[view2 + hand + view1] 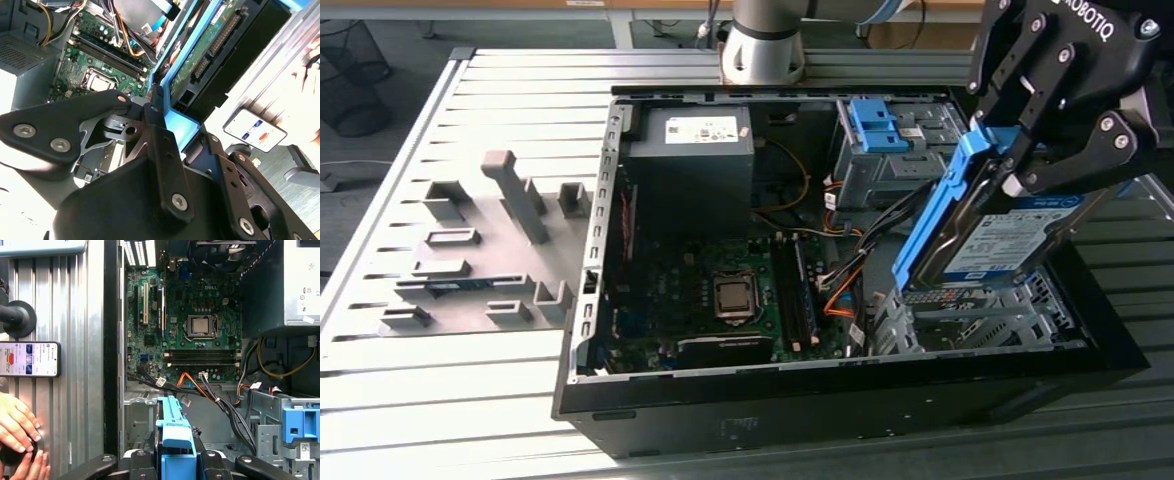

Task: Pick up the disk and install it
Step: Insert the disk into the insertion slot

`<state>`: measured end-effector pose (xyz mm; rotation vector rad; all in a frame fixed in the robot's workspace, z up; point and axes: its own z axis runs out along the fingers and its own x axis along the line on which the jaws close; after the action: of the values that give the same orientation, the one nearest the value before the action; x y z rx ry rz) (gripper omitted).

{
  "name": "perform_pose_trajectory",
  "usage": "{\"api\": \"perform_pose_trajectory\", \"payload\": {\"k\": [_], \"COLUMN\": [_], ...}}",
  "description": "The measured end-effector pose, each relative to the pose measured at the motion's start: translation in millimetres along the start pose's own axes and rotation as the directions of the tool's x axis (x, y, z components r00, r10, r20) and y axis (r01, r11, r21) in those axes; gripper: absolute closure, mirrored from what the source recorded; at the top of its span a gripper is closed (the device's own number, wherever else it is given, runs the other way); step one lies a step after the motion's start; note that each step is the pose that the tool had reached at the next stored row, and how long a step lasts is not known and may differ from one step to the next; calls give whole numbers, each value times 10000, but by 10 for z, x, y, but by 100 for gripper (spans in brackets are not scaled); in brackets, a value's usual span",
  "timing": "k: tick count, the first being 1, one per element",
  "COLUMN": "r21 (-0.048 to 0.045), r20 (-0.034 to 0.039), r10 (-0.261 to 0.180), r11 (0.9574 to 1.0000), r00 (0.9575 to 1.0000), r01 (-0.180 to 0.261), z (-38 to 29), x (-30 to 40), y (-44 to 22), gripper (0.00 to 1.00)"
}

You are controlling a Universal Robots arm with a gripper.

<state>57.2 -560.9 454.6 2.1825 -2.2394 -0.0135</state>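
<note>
The hand (1007,165) is closed on the disk (994,245), its black fingers clamped on the upper end of the drive at the blue plastic rails. In the exterior view, the disk hangs tilted, label side facing the exterior camera, with its lower end over the metal drive cage (974,325) in the near corner of the open computer case (854,405). Whether the lower end touches the cage cannot be determined. In the second wrist view, the hand (172,117) grips the blue rail, and the disk (210,45) presents its green circuit board and connectors. In the first wrist view, the hand (176,457) holds the disk (172,425) edge-on, above the case floor. The case lies on its side on the grey slatted desk (494,80) with its side panel off, exposing the motherboard (707,290). A dark grey box (691,150) with a small white sticker sits at the far end of the case, and a bare blue bracket (878,125) sits in the bay beside it. Grey fixture blocks (514,195) stand on the desk at the exterior view's left. In the first wrist view, a phone (30,359) lies on the desk beside the case, near a person's fingers (20,432).
</note>
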Motion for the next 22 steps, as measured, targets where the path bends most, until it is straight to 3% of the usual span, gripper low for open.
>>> {"api": "perform_pose_trajectory", "payload": {"k": [22], "r21": [0], "r20": [-1], "r10": [1], "r11": [10000], "r00": [10000], "r01": [-1], "z": [38], "x": [-1], "y": [-49], "gripper": [63]}}
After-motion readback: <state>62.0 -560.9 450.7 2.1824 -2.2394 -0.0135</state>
